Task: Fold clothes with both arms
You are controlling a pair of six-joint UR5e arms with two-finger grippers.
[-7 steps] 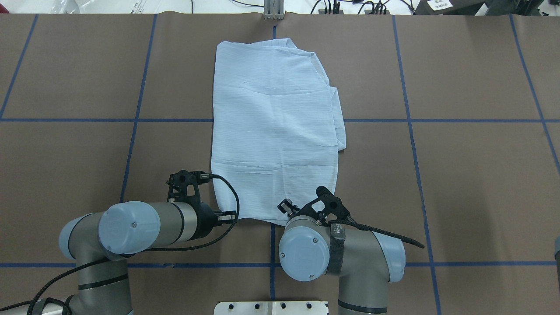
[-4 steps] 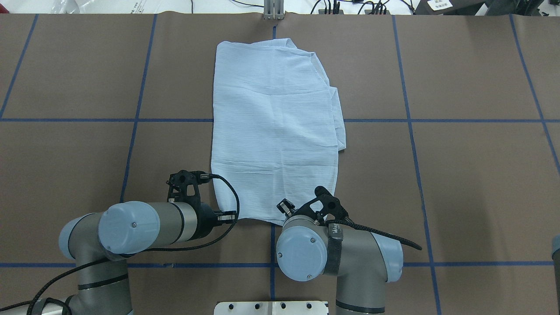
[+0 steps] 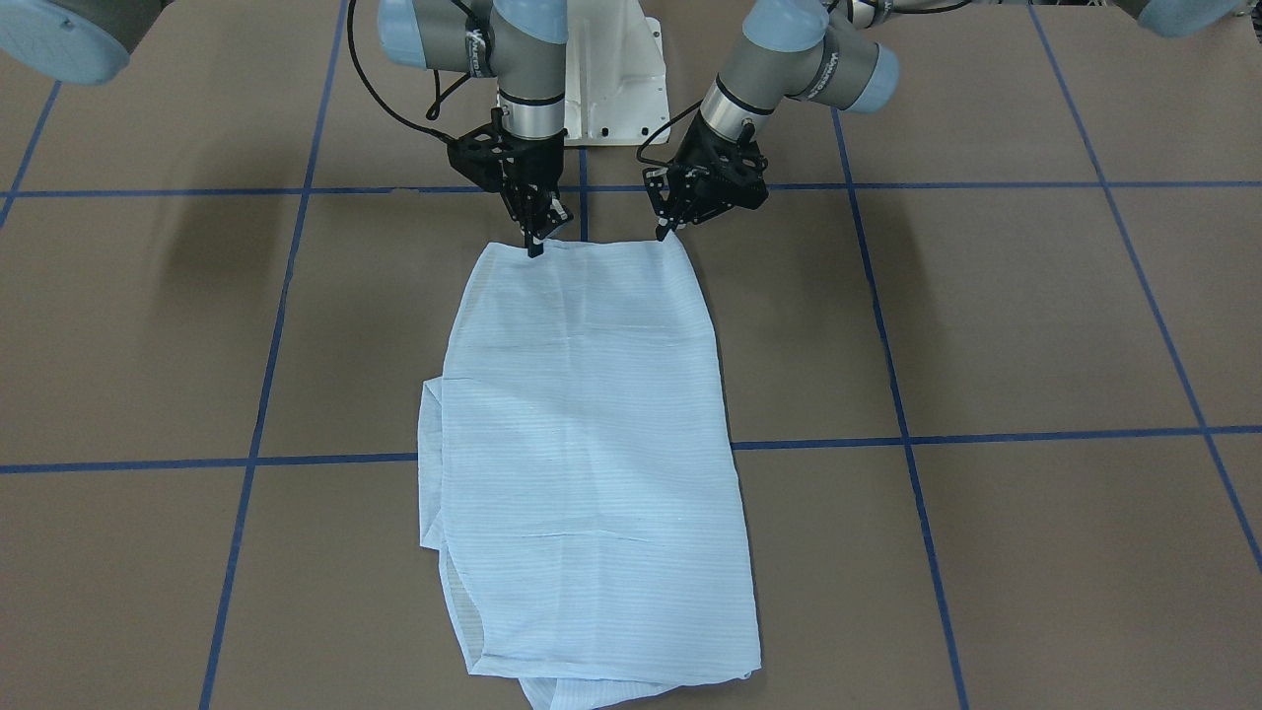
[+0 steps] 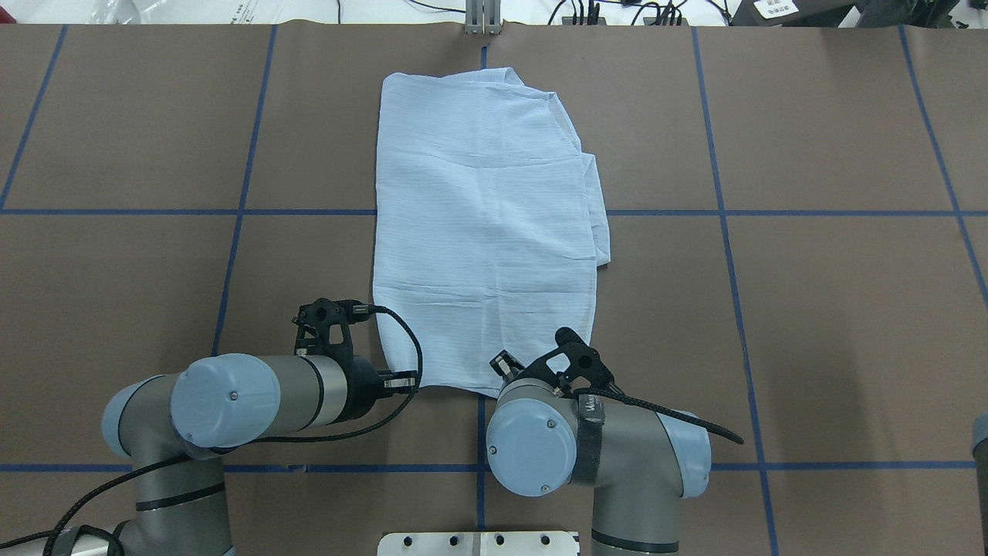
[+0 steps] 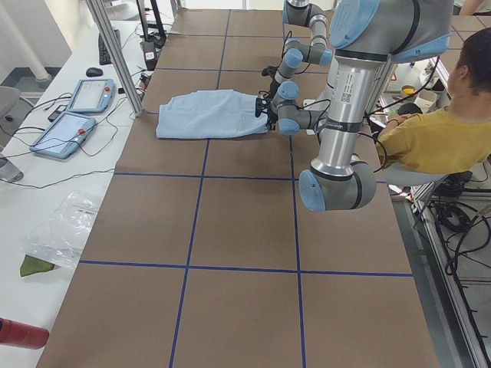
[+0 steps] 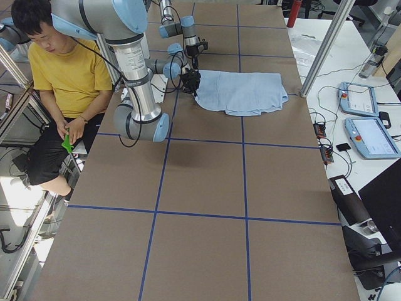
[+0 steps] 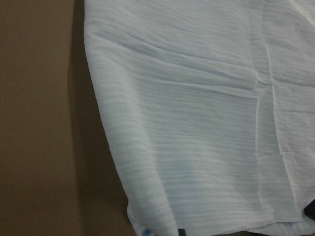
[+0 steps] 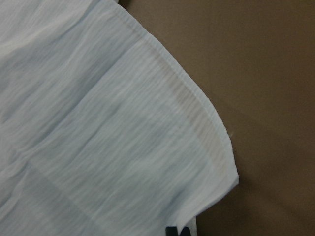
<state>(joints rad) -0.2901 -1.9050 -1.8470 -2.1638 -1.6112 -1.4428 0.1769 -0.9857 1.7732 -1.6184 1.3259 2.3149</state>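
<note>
The pale blue shirt (image 4: 486, 216) lies folded into a long flat strip in the middle of the brown table (image 4: 810, 309), one end toward me. Both grippers are down at that near hem. In the front-facing view my left gripper (image 3: 666, 231) pinches the hem's corner on the view's right. My right gripper (image 3: 535, 247) pinches the corner on the view's left, its fingers drawn to a point. From overhead the wrists cover most of the left gripper (image 4: 405, 381) and the right gripper (image 4: 505, 364). Each wrist view is filled with striped cloth (image 7: 197, 123) (image 8: 98, 123) running down to a dark fingertip.
The white pedestal base (image 3: 616, 89) stands just behind the grippers. A seated person in a yellow top (image 6: 66, 69) is beside the robot. Two tablets (image 5: 77, 111) and an aluminium post (image 5: 115, 54) sit at the table's far side. Blue tape lines grid the table.
My right arm's elbow has shifted slightly left and toward the base. The left arm and the shirt stay as they were.
</note>
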